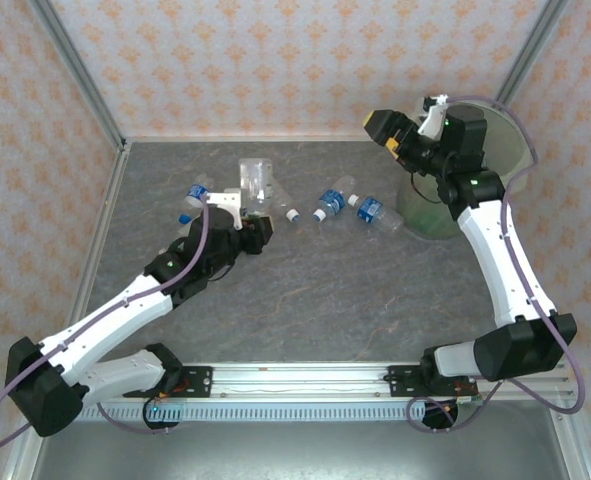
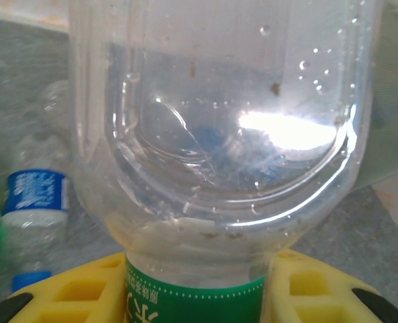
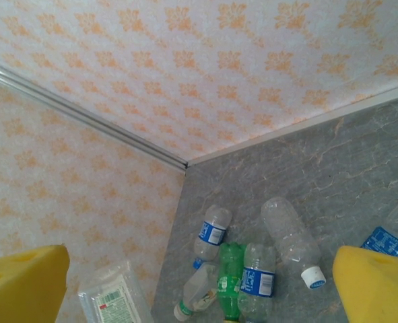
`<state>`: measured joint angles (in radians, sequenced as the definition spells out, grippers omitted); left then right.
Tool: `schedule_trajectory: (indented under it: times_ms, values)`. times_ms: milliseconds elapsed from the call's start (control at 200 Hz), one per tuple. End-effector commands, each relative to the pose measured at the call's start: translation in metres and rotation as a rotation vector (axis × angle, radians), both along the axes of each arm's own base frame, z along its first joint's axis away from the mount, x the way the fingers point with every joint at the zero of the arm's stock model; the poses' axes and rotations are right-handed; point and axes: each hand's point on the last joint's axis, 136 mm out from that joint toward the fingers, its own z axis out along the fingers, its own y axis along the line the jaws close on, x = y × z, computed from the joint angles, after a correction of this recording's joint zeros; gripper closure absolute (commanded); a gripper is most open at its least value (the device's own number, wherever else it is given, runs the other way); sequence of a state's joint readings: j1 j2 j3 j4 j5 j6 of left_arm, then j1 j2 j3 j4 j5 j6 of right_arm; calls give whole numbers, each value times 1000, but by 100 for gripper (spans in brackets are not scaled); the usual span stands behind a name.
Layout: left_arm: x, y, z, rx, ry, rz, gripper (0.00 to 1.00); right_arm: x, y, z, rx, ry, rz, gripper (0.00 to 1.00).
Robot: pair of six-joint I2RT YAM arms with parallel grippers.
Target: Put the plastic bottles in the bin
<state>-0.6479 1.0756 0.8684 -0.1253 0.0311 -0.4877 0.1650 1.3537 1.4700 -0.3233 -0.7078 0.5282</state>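
My left gripper (image 1: 258, 224) is shut on a clear plastic bottle with a green label (image 2: 212, 134), its yellow fingers (image 2: 74, 291) pressed on both sides near the label. From above, this bottle (image 1: 257, 180) stands up from the gripper left of centre. My right gripper (image 1: 387, 135) hangs open and holds nothing, beside the pale-green bin (image 1: 430, 215) at the back right. In the right wrist view its gripper (image 3: 200, 276) has its pads wide apart. Beyond them lie blue-labelled bottles (image 3: 212, 232), a green one (image 3: 230, 272) and a clear one with a white cap (image 3: 289, 239).
More bottles lie on the grey table: one blue-labelled at the left (image 1: 197, 195), two near the middle (image 1: 330, 203) (image 1: 370, 212). Patterned walls close the back and sides. A metal rail (image 1: 295, 378) runs along the near edge.
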Motion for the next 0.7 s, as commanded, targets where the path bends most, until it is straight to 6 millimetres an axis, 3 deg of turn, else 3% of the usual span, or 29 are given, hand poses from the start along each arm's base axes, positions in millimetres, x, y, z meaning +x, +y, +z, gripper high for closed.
schedule_trajectory:
  times_ms: [0,165,481,696]
  values:
    - [5,-27,41,-31,-111,-86,70,-20,13,20,-35,-61,43,5]
    - [5,-56,53,-21,-132,-180,70,-34,43,13,-80,-53,111,16]
    - [5,-76,63,-60,-162,-247,70,-46,113,16,-83,-79,284,15]
    - [-3,-77,56,-64,-150,-272,70,-43,142,-6,-122,-21,332,15]
